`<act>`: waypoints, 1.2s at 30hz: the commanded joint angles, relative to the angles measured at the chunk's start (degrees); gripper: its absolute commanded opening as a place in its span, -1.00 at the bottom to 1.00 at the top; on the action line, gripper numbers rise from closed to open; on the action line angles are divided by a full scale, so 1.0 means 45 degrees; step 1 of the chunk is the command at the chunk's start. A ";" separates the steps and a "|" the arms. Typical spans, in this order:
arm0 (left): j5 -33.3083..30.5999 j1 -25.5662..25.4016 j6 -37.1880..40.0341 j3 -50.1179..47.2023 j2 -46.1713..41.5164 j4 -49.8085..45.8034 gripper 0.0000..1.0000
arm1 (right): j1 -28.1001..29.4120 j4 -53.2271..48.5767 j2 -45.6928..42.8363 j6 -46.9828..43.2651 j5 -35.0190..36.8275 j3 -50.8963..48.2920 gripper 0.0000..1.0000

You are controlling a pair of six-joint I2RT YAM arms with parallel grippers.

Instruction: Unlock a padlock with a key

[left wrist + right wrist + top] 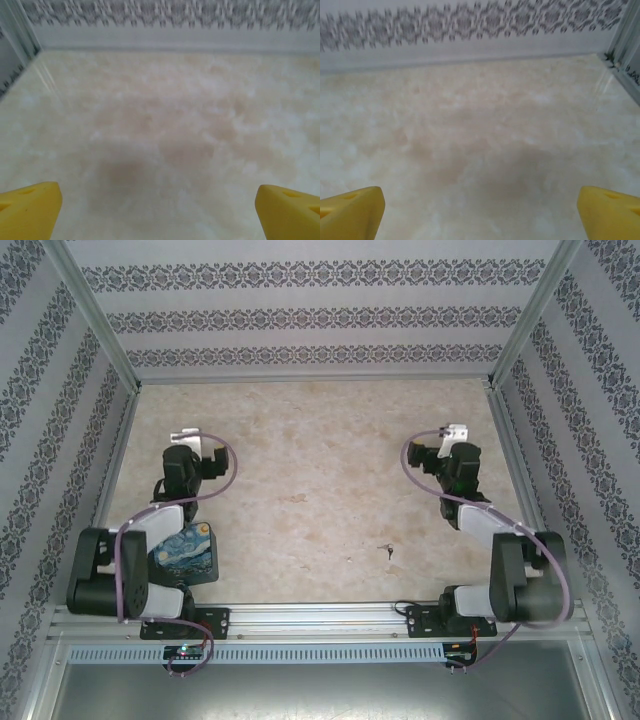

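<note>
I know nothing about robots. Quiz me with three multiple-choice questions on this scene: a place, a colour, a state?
1. The key lies: A on the table, nearer the right arm; B against the far wall; C between fingers.
2. The padlock is printed: A red; B blue and yellow; C green.
3. The grippers are: A both shut; B both open; C one shut.
Answers: 1 A, it lies alone by that arm's base; 2 B, starry swirls show; 3 B, the left gripper and right gripper have yellow fingertips far apart.

bench [320, 470] was smooth marble-look stuff with a soft sheen, padlock [190, 556] face printed, frame rails [330, 618] bare metal
</note>
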 commanded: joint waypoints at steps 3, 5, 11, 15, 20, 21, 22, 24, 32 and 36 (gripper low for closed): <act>-0.1185 0.0155 -0.3402 0.1727 -0.1537 -0.6139 0.99 | -0.0750 -0.0844 -0.1056 0.4667 -0.0968 -0.0438 0.96; -0.1397 0.0154 -0.4447 0.2250 -0.1996 -0.8123 0.99 | -0.0766 -0.1083 -0.1077 0.5071 -0.2052 -0.0293 0.96; -0.1692 0.0155 -0.7133 0.2813 -0.3479 -1.3502 0.99 | -0.0510 -0.1186 -0.0289 0.6129 -0.5804 0.0300 0.96; -0.0189 0.0154 -0.8079 0.2615 -0.4469 -1.5438 0.99 | 0.0266 -0.1659 0.0191 0.6551 -0.6682 0.0635 0.96; 0.1770 0.0124 -0.8505 0.2127 -0.5119 -1.6809 0.99 | 0.1398 -0.1899 0.0947 0.6811 -0.6677 0.0830 0.94; 0.1995 0.0115 -0.8594 0.1961 -0.5229 -1.6999 0.99 | 0.1650 -0.1864 0.1146 0.6847 -0.6651 0.0878 0.93; 0.2214 0.0096 -0.8646 0.1764 -0.5370 -1.7086 0.99 | 0.1881 -0.1837 0.1344 0.6871 -0.6605 0.0944 0.93; 0.2453 0.0047 -0.8825 0.1406 -0.5668 -1.7186 0.99 | 0.2261 -0.1797 0.1684 0.6923 -0.6504 0.1070 0.93; 0.3154 -0.0414 -0.9717 -0.0375 -0.6056 -1.5738 0.99 | 0.2889 -0.1847 0.2458 0.6965 -0.6326 0.1619 0.94; 0.3155 -0.1137 -1.0318 -0.0827 -0.5727 -1.4552 0.99 | 0.2897 -0.2034 0.2403 0.6893 -0.6320 0.1701 0.94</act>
